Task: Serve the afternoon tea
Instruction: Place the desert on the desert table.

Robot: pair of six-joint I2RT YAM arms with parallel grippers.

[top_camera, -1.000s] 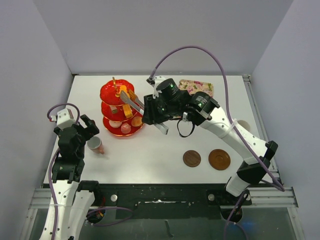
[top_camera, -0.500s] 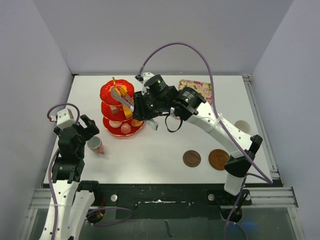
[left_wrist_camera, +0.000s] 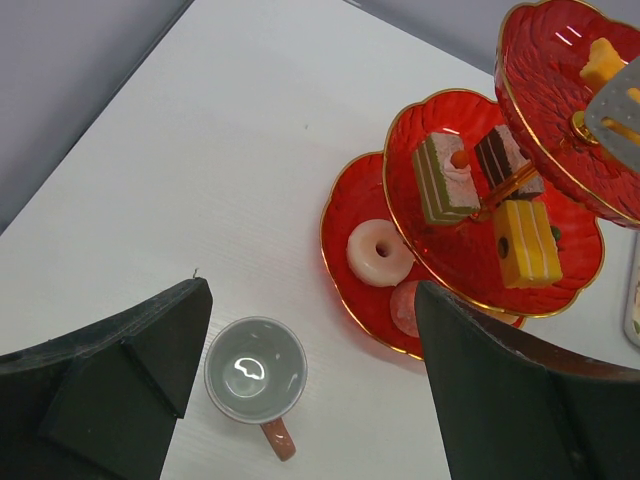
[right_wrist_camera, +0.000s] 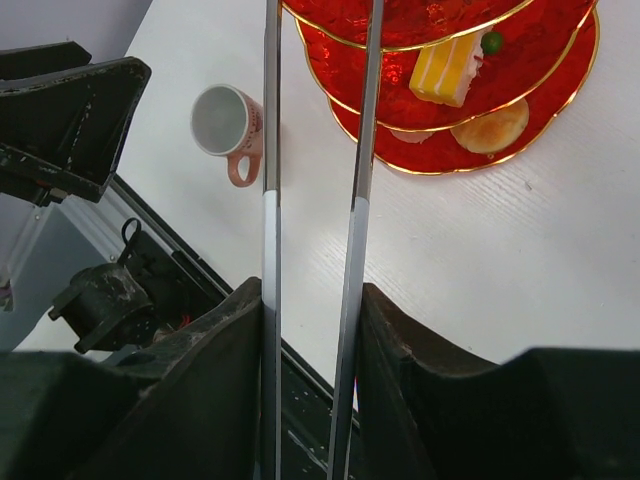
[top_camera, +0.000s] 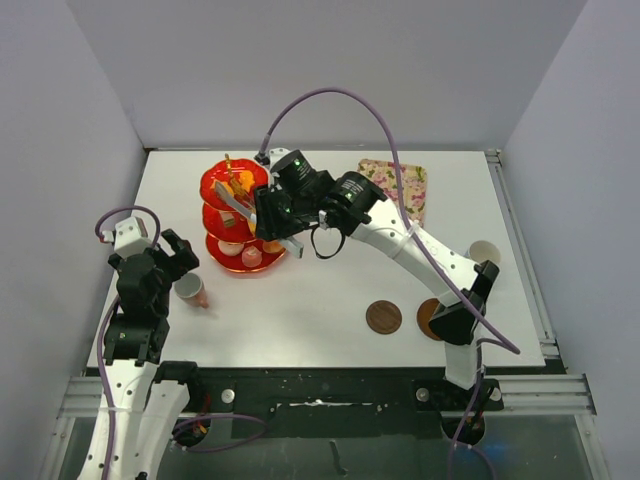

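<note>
Steel tongs [right_wrist_camera: 270, 150] reach for the top tier, and nothing looks served yet.
The right claw [right_wrist_camera: 310, 300] is pressed onto the tongs, whose two blades stand a little apart and run out to the top plate of the red stand [top_camera: 213, 178]. Whether their tips pinch a sweet I cannot tell. The cakes [left_wrist_camera: 440, 180] sit on all three tiers, so plating seems barely begun. At the table's left side, the left claw [left_wrist_camera: 310, 300] hangs spread wide and empty just above the pink cup [left_wrist_camera: 255, 370], which rests on the bare table [top_camera: 300, 300] near the stand. Well apart, at the front right, the two brown saucers [top_camera: 383, 317] lie with no cup on them. The pale cup [top_camera: 486, 250] waits beyond them by the right edge. Both cups and the sweets appear left to do.
</note>
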